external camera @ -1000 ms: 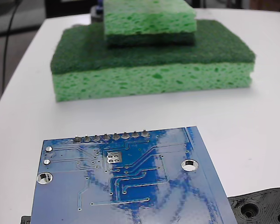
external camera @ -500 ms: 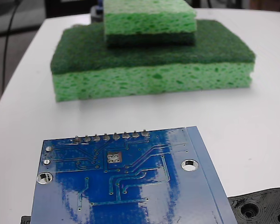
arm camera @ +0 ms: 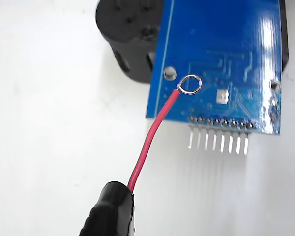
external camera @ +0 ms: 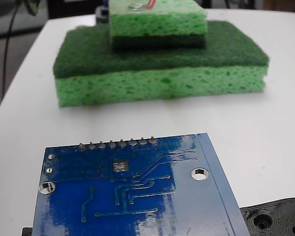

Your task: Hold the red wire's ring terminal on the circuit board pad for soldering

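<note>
Only one of the gripper's fingers shows in the wrist view, a black one at the bottom edge with the red wire rising out of it, so whether the jaws are apart or closed cannot be told. Your wire curves up and to the right, and its ring terminal appears over the lower left part of the circuit board, just right of a round mounting hole. The pad lies to the right of the ring and a little lower, apart from it; the ring is not on it. Whether the ring touches the board or hangs above it, you cannot tell. Below the pad runs the row of solder pins along the board's edge. A black plastic piece sits under the board's left side.

In the fixed view, your board lies in the foreground on the white table, with its pad uncovered. Behind it stand two stacked green sponges. At the top edge, blurred, a bit of silver and red shows before the upper sponge.
</note>
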Robot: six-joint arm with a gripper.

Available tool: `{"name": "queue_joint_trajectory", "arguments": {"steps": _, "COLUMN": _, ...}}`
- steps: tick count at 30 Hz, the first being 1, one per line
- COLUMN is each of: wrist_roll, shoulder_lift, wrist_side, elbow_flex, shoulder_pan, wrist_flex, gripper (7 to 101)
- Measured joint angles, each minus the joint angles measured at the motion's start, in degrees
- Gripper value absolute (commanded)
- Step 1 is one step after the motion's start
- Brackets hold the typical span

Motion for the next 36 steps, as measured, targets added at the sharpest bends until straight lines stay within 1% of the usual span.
{"name": "queue_joint_trajectory", "arguments": {"steps": 5, "wrist_roll": -2.46, "shoulder_lift": -4.48, "wrist_side": -3.52, "elbow_flex": -3.25, "shoulder_pan": 0.79, "wrist_flex": 2.11, "gripper": 100.3}}
{"name": "queue_joint_trajectory", "arguments": {"steps": 11, "wrist_roll": -4.83, "shoulder_lift": -8.17, "wrist_side": -7.73, "elbow_flex": -3.25, "shoulder_pan": 4.66, "wrist_flex": 1.58, "gripper": 100.3}}
{"name": "queue_joint_trajectory", "arguments": {"steps": 15, "wrist_roll": -5.19, "shoulder_lift": -10.11, "wrist_side": -9.84, "elbow_flex": -3.69, "shoulder_pan": 5.19, "wrist_flex": 1.32, "gripper": 100.3}}
{"name": "queue_joint_trajectory", "arguments": {"steps": 29, "wrist_roll": -5.19, "shoulder_lift": -18.46, "wrist_side": -9.84, "elbow_flex": -11.16, "shoulder_pan": 4.83, "wrist_flex": 2.99, "gripper": 100.3}}
{"name": "queue_joint_trajectory", "arguments": {"steps": 36, "wrist_roll": -5.1, "shoulder_lift": -19.42, "wrist_side": -9.84, "elbow_flex": -11.87, "shoulder_pan": 5.54, "wrist_flex": 3.34, "gripper": 100.3}}
